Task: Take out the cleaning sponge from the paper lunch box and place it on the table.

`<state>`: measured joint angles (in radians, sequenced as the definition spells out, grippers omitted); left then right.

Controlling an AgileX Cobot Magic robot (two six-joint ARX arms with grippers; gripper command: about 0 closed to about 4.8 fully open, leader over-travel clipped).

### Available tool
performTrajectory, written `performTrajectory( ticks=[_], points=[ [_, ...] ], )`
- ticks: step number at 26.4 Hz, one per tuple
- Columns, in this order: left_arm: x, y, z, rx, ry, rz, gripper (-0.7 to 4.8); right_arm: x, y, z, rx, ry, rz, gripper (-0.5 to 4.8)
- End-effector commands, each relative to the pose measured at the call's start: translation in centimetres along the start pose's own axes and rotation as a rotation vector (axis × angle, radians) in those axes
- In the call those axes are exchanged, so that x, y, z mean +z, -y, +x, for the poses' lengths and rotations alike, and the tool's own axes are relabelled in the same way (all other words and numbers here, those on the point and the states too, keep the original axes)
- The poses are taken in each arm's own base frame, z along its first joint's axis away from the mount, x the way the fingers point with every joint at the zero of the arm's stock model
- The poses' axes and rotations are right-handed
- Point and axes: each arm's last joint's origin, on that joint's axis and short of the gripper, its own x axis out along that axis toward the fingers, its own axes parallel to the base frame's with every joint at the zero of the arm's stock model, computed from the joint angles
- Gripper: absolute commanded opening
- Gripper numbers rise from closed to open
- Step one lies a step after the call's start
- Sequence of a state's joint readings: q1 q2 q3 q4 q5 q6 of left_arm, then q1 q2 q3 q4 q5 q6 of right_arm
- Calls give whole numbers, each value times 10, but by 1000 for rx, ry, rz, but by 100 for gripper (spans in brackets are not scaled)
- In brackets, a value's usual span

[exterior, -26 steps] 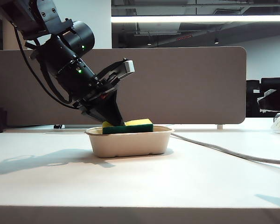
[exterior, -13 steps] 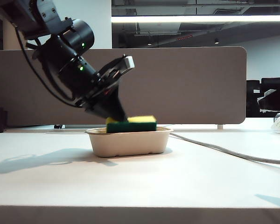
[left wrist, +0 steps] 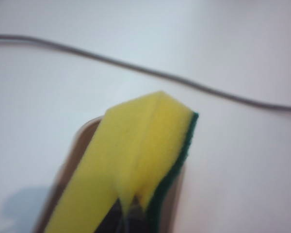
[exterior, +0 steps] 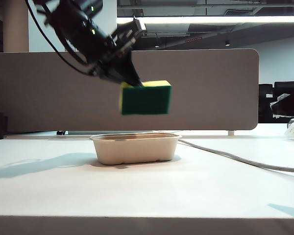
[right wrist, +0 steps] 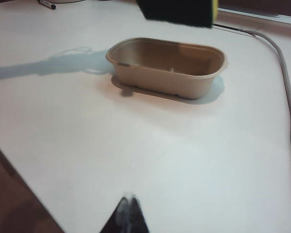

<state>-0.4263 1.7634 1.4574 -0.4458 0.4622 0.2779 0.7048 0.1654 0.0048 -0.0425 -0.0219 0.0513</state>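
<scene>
Exterior view: left pincer (exterior: 129,81) clamps the cleaning sponge (exterior: 145,98), airborne; paper lunch box (exterior: 135,147) directly below it on the table (exterior: 147,191). Right pincer (right wrist: 127,206) closed, holding nothing, low over the table, well apart from the box.

bare table (exterior: 220,191) beyond cable (exterior: 235,159)

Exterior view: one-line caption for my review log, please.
Left gripper holds the cleaning sponge in the air above the paper lunch box on the table.
</scene>
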Motion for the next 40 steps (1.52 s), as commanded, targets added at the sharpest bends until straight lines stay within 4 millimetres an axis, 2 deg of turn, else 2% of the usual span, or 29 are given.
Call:
performTrajectory(
  ticks=[1, 2, 4, 7, 10, 18, 23, 29, 30, 33, 35, 40],
  points=[
    [7, 7, -26, 118, -59, 66, -6, 2, 0, 0, 1, 19, 0, -5],
    [12, 12, -43, 197, -64, 85, -6, 2, 0, 0, 1, 19, 0, -5],
    [13, 17, -58, 273, -96, 94, -6, 2, 0, 0, 1, 19, 0, -5],
    [5, 21, -70, 369, -225, 109, -6, 2, 0, 0, 1, 19, 0, -5],
    [-9, 23, -72, 412, -375, 83, -6, 2, 0, 0, 1, 19, 0, -5],
    [-57, 21, -53, 530, -592, -5, -6, 2, 0, 0, 1, 19, 0, -5],
    [-81, 21, -37, 501, -570, -39, -6, 2, 0, 0, 1, 19, 0, -5],
    [-95, 22, -27, 444, -533, -107, -2, 2, 0, 0, 1, 19, 0, -5],
    [-95, 22, -27, 447, -532, -113, 24, 2, 0, 0, 1, 19, 0, -5],
    [-93, 21, -27, 454, -510, -110, 209, 2, 0, 0, 1, 19, 0, -5],
    [-92, 21, -26, 462, -499, -106, 275, 2, 0, 0, 1, 19, 0, -5],
    [-90, 20, -26, 465, -482, -104, 309, 2, 0, 0, 1, 19, 0, -5]
  ],
)
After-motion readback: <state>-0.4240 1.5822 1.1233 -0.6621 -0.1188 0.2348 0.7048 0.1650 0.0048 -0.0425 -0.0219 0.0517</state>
